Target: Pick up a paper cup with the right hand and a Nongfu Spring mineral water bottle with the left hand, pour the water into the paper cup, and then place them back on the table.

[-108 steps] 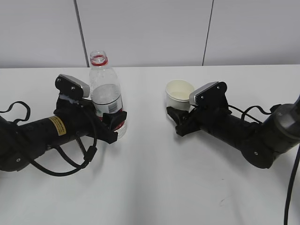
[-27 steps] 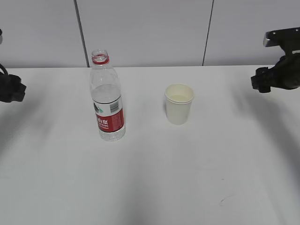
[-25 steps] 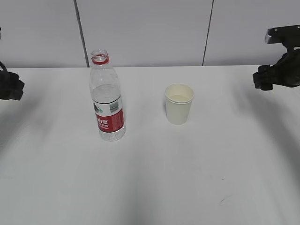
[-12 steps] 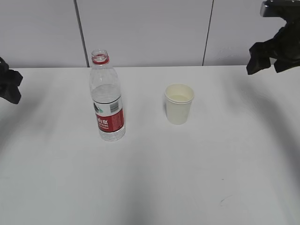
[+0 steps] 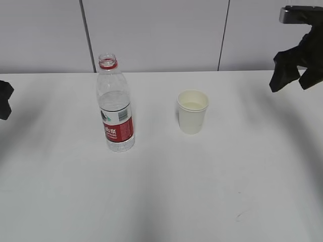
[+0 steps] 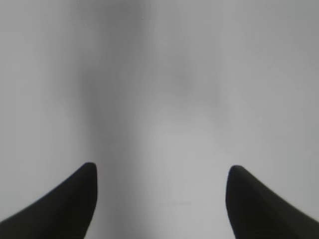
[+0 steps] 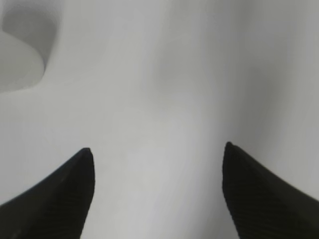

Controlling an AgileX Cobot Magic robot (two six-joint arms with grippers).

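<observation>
The clear water bottle (image 5: 116,107) with red neck ring and red-and-white label stands upright, uncapped, left of centre on the white table (image 5: 166,191). The cream paper cup (image 5: 193,111) stands upright to its right, with liquid inside. My left gripper (image 5: 4,100) shows only at the far left edge, away from the bottle. In its wrist view it (image 6: 159,199) is open and empty over bare table. My right gripper (image 5: 292,70) hangs raised at the far right, away from the cup. In its wrist view it (image 7: 157,191) is open and empty.
A grey panelled wall (image 5: 161,30) runs behind the table. A small dark mark (image 5: 241,216) lies on the table near the front. A blurred pale rounded shape (image 7: 22,55) sits at the top left of the right wrist view.
Both grippers let go of the bottle and cup and drew back to the sides. In the last second the right one moved a little lower in the view and the left one slid further off the left edge.
</observation>
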